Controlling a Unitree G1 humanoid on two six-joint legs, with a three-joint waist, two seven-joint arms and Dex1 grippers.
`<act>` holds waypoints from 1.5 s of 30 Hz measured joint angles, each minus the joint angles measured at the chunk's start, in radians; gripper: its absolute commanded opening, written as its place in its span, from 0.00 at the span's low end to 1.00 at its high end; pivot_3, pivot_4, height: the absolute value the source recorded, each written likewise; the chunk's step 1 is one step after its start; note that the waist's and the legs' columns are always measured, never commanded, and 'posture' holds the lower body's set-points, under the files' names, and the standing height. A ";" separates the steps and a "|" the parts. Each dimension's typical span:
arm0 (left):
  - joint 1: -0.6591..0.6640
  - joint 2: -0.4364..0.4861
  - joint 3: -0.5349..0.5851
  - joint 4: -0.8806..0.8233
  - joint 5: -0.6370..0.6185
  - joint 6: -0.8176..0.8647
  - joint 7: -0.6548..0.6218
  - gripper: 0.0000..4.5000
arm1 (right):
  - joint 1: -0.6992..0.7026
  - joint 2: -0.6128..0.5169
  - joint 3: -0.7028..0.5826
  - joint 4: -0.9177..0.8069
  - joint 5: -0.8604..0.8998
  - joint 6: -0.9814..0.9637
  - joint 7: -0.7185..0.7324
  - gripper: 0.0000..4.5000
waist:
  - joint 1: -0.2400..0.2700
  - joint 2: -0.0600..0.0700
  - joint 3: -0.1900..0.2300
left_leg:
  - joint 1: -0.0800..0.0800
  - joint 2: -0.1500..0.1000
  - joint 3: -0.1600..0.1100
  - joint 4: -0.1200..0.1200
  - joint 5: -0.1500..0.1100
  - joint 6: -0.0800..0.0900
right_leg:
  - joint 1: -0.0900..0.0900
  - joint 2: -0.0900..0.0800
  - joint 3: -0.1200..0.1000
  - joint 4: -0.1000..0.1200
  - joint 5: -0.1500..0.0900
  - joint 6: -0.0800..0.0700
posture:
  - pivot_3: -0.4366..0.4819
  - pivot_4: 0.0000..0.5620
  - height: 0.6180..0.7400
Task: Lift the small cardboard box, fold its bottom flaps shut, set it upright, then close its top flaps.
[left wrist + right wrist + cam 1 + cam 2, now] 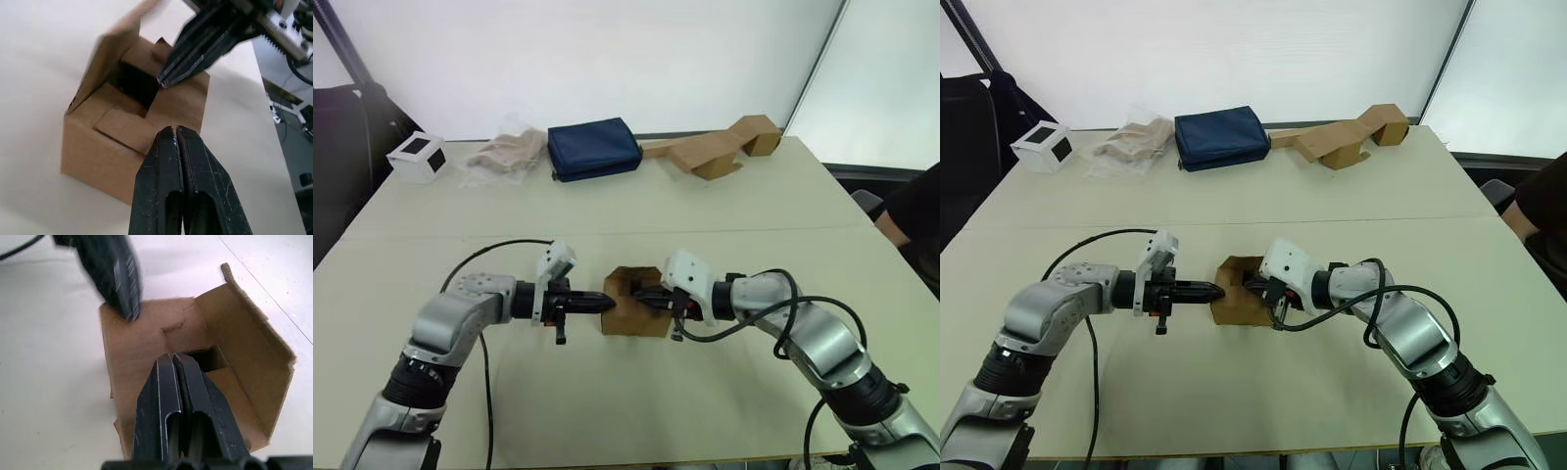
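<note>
You are folding the top flaps [128,128] of the small brown cardboard box [634,305] standing mid-desk [636,211], both pincers, left [606,303] and right [640,294], pressed closed and empty; one flap [254,345] standing needs pushing down next.

No legible text, label, brand or number appears anywhere on the table [724,206]. The small cardboard box [636,313] is plain and unprinted.

Bright even light, soft shadows, blurred wrist views
</note>
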 measured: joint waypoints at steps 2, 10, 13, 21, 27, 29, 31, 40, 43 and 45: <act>-0.002 0.000 0.000 0.009 0.002 -0.014 0.001 0.01 | -0.002 0.015 -0.037 -0.013 0.036 0.014 0.001 0.00 | 0.001 0.000 0.000 | 0.000 0.000 0.000 0.000 0.000 0.000 | 0.000 0.000 0.000 0.000 0.000 0.000 | 0.48 0.27 1.00; -0.023 -0.017 -0.001 0.037 -0.003 -0.019 0.019 0.01 | -0.119 0.104 -0.212 -0.008 0.202 0.107 -0.047 0.00 | 0.000 0.000 0.000 | 0.000 0.000 0.000 0.000 0.000 0.000 | 0.000 0.000 0.000 0.000 0.000 0.000 | 0.48 0.27 1.00; -0.023 -0.018 -0.002 0.037 -0.005 -0.018 0.022 0.01 | -0.122 0.100 -0.200 0.022 0.181 0.100 -0.064 0.00 | 0.000 0.000 0.000 | 0.000 0.000 0.000 0.000 0.000 0.000 | 0.000 -0.001 0.000 0.000 0.000 0.000 | 0.48 0.27 1.00; -0.022 -0.019 -0.001 0.032 -0.014 -0.014 0.047 0.01 | -0.120 0.048 -0.053 0.088 0.053 0.067 -0.053 0.00 | -0.002 0.000 0.000 | 0.000 0.000 0.000 0.000 0.000 0.000 | 0.000 0.000 0.000 0.000 0.000 0.000 | 0.48 0.27 1.00; -0.023 -0.014 0.007 0.028 -0.035 0.000 0.056 0.01 | -0.094 0.048 -0.026 0.061 0.046 0.067 -0.039 0.00 | -0.001 0.000 0.000 | 0.000 0.000 0.000 -0.001 0.000 0.000 | 0.000 -0.001 0.000 0.000 0.000 0.000 | 0.48 0.27 1.00; -0.025 -0.015 0.017 0.029 -0.053 0.015 0.061 0.01 | -0.079 0.048 -0.018 0.056 0.044 0.073 -0.039 0.00 | -0.001 0.000 0.000 | 0.000 0.000 0.000 -0.001 0.000 0.000 | 0.000 -0.001 0.000 0.000 0.000 0.000 | 0.48 0.27 1.00; -0.048 -0.015 0.022 0.039 -0.056 0.018 0.063 0.01 | -0.076 0.048 -0.009 0.049 0.040 0.077 -0.039 0.00 | -0.001 0.000 0.000 | 0.000 0.000 0.000 -0.001 0.000 0.000 | 0.000 -0.001 0.000 0.000 0.000 0.000 | 0.48 0.27 1.00; -0.121 -0.077 0.016 0.129 -0.033 -0.026 0.097 0.01 | -0.070 0.048 0.001 0.042 0.024 0.078 -0.040 0.00 | -0.001 0.000 0.000 | 0.000 0.000 0.000 -0.001 0.000 0.000 | 0.000 0.000 0.000 -0.001 0.000 0.000 | 0.48 0.27 1.00; -0.127 -0.104 -0.008 0.175 0.018 -0.079 0.120 0.01 | -0.068 0.049 0.000 0.039 0.023 0.080 -0.040 0.00 | 0.000 0.000 0.000 | 0.000 0.000 0.000 -0.001 0.000 0.000 | 0.000 0.000 0.000 -0.001 0.000 0.000 | 0.48 0.27 1.00; -0.130 -0.115 -0.026 0.204 0.053 -0.128 0.128 0.01 | -0.058 0.049 0.000 0.029 0.024 0.086 -0.041 0.00 | 0.000 0.000 0.000 | 0.000 0.000 0.000 -0.001 0.000 0.000 | 0.000 0.000 0.000 -0.001 0.000 0.000 | 0.48 0.27 1.00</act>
